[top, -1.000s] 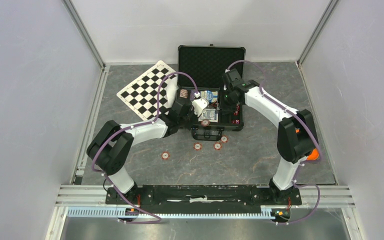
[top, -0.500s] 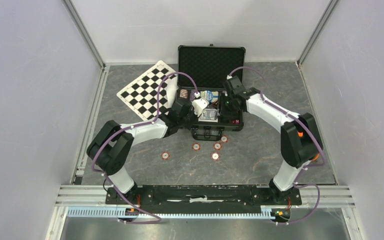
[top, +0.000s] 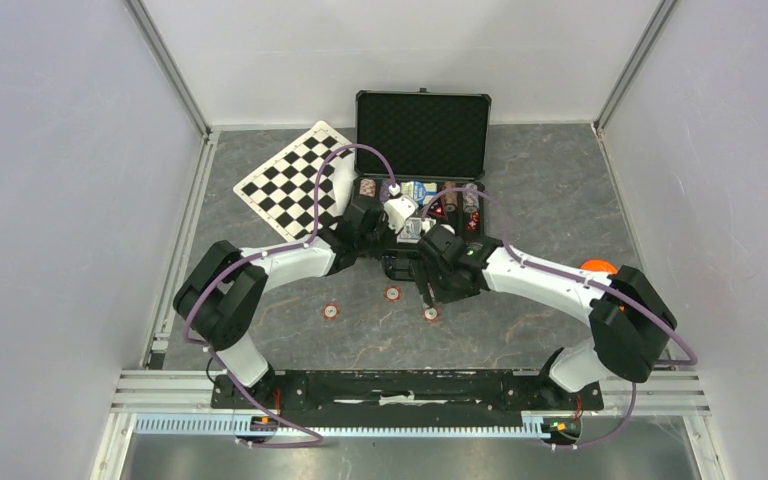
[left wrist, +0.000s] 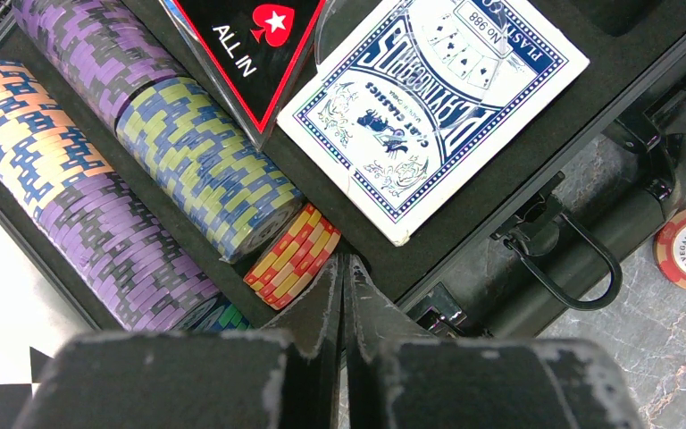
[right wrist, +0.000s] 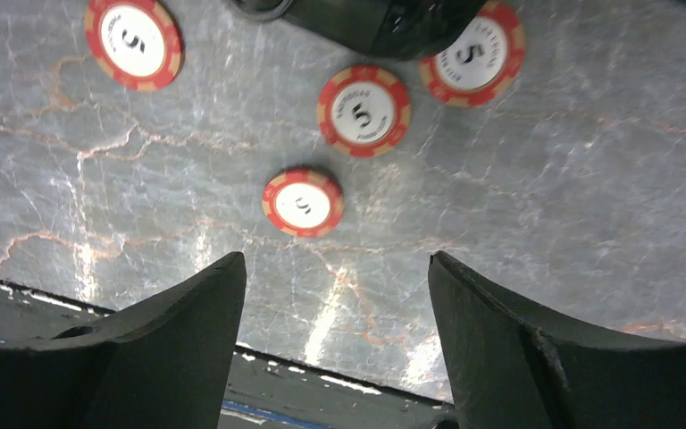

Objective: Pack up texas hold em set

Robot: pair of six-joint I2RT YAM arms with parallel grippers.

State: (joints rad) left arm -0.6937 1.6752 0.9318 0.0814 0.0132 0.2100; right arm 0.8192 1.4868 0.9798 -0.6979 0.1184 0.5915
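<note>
The black briefcase-style case with foam lining (top: 422,130) lies open on the grey marbled table (top: 520,330), upper centre of the top view. The left end effector (left wrist: 344,290) is closed, fingers pressed together with nothing between them. Its tips sit at the case's near edge beside rows of purple, green and orange striped chips (left wrist: 205,179) and a blue-and-white card deck (left wrist: 429,107). The right end effector (right wrist: 335,264) hangs open over the table below the case. A red-and-white "5" chip (right wrist: 304,203) lies flat just beyond its fingers, and three more such chips lie further up that wrist view.
</note>
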